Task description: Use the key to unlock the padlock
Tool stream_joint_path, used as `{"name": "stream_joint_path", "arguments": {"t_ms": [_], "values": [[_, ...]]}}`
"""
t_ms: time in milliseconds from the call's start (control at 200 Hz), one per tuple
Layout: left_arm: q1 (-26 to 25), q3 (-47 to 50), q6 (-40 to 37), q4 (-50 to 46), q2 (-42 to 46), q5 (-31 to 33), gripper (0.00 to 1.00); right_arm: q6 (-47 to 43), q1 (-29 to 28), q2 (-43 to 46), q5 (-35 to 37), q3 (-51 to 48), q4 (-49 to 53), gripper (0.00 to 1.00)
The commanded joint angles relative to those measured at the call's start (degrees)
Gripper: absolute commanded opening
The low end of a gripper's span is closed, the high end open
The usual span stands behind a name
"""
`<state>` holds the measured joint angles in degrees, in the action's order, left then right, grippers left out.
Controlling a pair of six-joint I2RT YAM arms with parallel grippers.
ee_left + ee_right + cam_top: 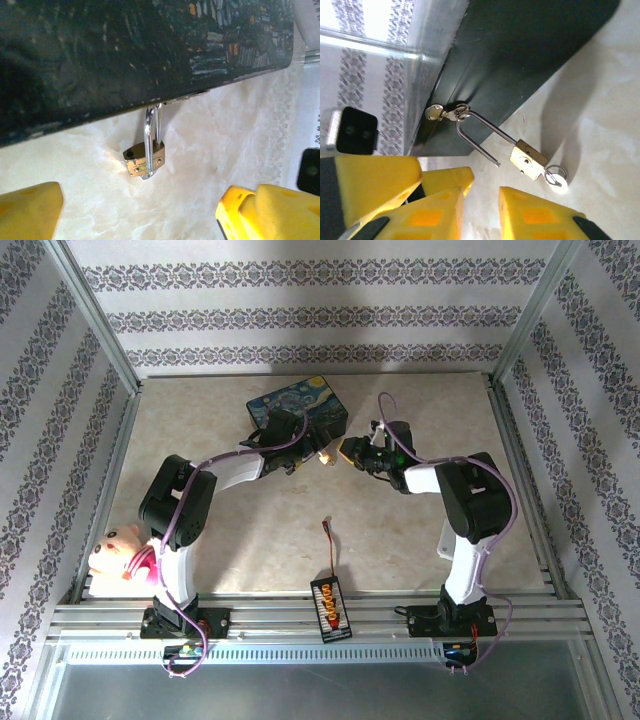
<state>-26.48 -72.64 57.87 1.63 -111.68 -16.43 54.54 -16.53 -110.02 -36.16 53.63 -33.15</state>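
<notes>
- Yellow fingers (540, 215) of the right gripper (482, 195) sit closest to us in its wrist view, cropped by the bottom edge. We see a narrow gap between the tips with nothing in it, so this claw is released.
- Just beyond them the padlock (527, 160) hangs over the marbled table (610, 125). Its shackle (480, 132) stands open: one leg ends free beside the brass body, and the bend hooks through the latch (437, 112) of the dark painted box (530, 60).
- We find the key (556, 181) at the padlock's bottom end. Its blade is hidden inside the body, and glare washes its head so pale that we cannot tell the colour.
- Seen from the left wrist, the left gripper (137, 200) is released too. Its yellow tips sit wide apart at the lower corners, both cut off, and the padlock hangs beyond them against the box's edge.
- From above, the padlock is a bright speck between the two grippers, too small for us to read.
</notes>
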Motion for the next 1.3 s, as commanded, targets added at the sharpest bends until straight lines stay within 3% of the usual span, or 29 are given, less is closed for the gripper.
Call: {"name": "stream_joint_path", "arguments": {"t_ms": [0,175,380,530,695,1294], "values": [[1.0,-0.6,-7.0,-5.6,7.2,1.1,0.99,-13.7,-1.1,2.0,0.7,5.2,13.4,0.29],[3.2,-3.3,-13.3,-17.1,11.7,9.2,0.99,-27.7,-3.8,1.4,8.8,15.2,32.6,0.30],[10.3,-4.5,-14.8,-22.5,10.5,12.9,0.99,-32.5,-4.3,-3.0,11.2,23.6,40.7,0.30],[13.4,-5.7,-16.8,-24.2,8.4,15.8,0.99,-34.0,-4.5,-6.1,10.4,27.5,43.0,0.33],[15.8,-8.8,-18.4,-25.5,3.5,14.8,0.99,-35.3,-4.6,-9.1,10.0,30.6,45.0,0.35],[15.7,-10.9,-18.8,-26.2,-1.2,11.0,0.99,-37.1,-5.6,-16.0,7.6,37.1,47.2,0.36]]}}
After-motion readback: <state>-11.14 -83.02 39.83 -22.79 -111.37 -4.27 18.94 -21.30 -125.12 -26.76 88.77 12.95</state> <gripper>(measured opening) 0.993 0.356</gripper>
